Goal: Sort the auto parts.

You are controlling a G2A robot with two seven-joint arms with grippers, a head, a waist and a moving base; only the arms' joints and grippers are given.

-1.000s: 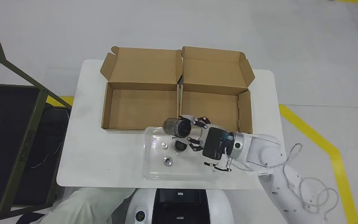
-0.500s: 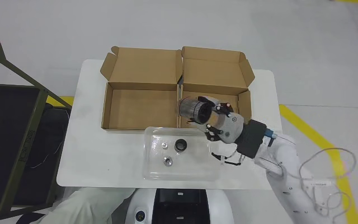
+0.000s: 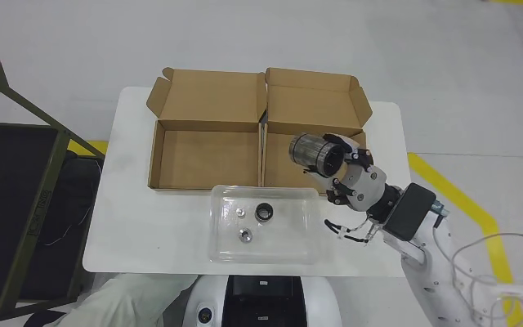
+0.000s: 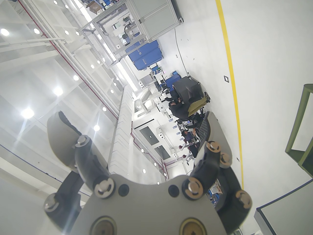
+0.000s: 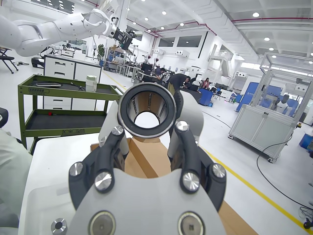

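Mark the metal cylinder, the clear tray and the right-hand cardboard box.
metal cylinder (image 3: pixel 308 151), top view, its curved side.
clear tray (image 3: pixel 283 242), top view, bare floor.
right-hand cardboard box (image 3: pixel 315 105), top view, open lid.

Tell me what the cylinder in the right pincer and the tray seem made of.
The cylinder: likely steel, bright machined shell; glossy black end ring, maybe rubber or plastic. The tray: probably clear plastic, since the table shows through it.
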